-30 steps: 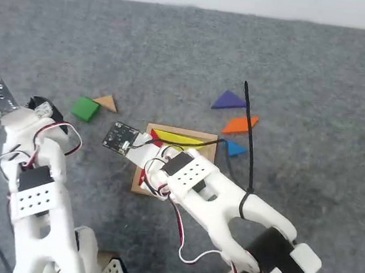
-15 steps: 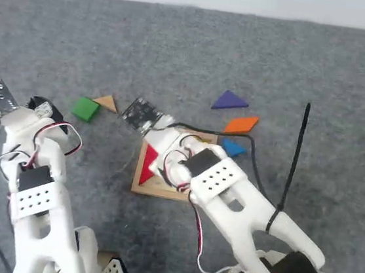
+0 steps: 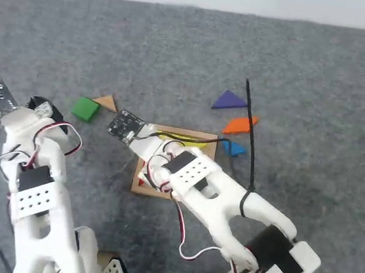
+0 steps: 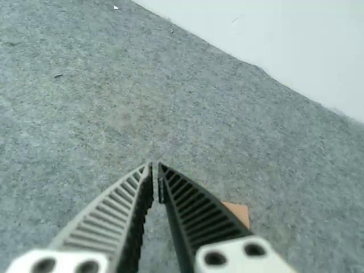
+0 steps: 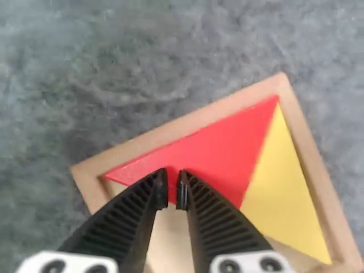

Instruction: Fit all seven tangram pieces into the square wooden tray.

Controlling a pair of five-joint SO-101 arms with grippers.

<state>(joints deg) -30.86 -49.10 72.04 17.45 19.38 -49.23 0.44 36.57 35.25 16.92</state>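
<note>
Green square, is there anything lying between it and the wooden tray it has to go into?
No piece lies between the green square and the tray; the tan triangle sits beside the square, off that path. Over the tray itself, though, the right gripper is down, shut, at the red triangle's edge.

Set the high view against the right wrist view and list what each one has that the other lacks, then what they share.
High view: five loose pieces on the carpet, a green square, tan triangle, purple triangle, orange piece and blue triangle. Right wrist view: the right gripper's fingertips, shut over the red triangle's edge. Shared: the wooden tray and the red and yellow triangles inside it.
</note>
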